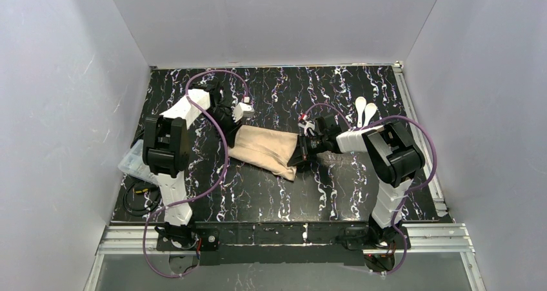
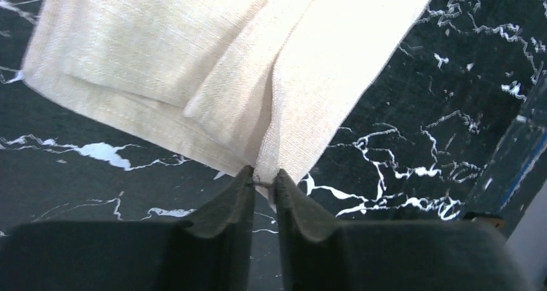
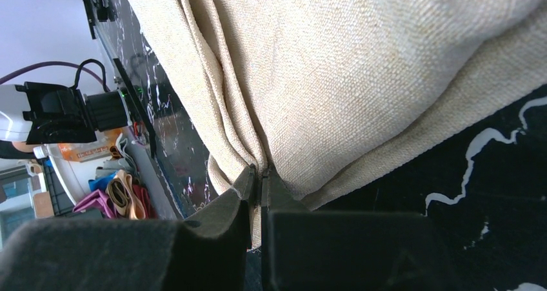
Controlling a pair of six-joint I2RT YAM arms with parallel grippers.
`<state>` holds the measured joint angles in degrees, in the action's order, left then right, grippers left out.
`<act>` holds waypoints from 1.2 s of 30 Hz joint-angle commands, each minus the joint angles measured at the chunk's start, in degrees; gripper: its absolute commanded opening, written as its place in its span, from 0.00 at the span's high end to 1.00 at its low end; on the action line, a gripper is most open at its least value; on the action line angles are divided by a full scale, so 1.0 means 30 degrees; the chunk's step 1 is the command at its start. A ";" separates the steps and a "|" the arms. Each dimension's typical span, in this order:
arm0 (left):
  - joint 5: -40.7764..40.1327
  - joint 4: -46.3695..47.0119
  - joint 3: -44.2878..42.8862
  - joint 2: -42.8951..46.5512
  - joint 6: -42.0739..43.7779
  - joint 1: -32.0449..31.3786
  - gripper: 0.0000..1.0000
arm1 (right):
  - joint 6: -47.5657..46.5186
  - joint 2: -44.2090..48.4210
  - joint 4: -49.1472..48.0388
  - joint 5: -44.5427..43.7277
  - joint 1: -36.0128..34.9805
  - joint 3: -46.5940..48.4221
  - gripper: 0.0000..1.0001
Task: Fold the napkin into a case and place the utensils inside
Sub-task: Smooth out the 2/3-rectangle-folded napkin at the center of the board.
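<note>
Top external view: the napkin [image 1: 263, 148] lies on the bench [image 1: 335, 194] as a folded, elongated pad. Its long axis runs from far left to near right, and one arm sits at each end. The left fingers [image 2: 235, 204] are at the far-left end and the right fingers [image 3: 284, 204] at the near-right end, so neither arm has to reach to work the cloth.

The utensils [image 1: 364, 112], two white spoon-like pieces, lie side by side at the far right, well apart from the napkin and nearer the right arm.

In the left wrist view the tips are drawn almost together, with the cloth's layered edge caught between them right at the hem, a shallow pinch. In the right wrist view the tips are clenched tight on a gathered pleat, and the fabric fans away from them.

With both ends held, the next fold likely turns on moving across that long axis. The thin left pinch looks the likelier one to slip.
</note>
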<state>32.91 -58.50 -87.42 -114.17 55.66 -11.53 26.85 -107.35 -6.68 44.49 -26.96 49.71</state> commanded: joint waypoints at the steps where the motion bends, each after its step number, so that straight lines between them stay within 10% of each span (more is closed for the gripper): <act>1: 0.0018 0.1116 -0.0385 0.0587 -0.0560 -0.0156 0.93 | -0.0110 0.0259 -0.0433 -0.0248 0.0122 -0.0370 0.99; 23: -0.4088 0.4823 0.0369 -0.1065 -0.3446 -0.1025 1.00 | 0.1340 0.1515 -0.1649 -0.0108 0.0039 -0.0834 0.99; 36: -0.6164 0.5618 0.0065 -0.0907 -0.6510 -0.0972 0.67 | 0.0254 0.1540 -0.0058 -0.1766 -0.0100 -0.0557 0.94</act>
<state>18.15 -42.06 -86.76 -118.30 40.16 -15.18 29.54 -104.81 -9.10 42.06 -27.05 47.46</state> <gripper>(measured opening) 0.284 0.131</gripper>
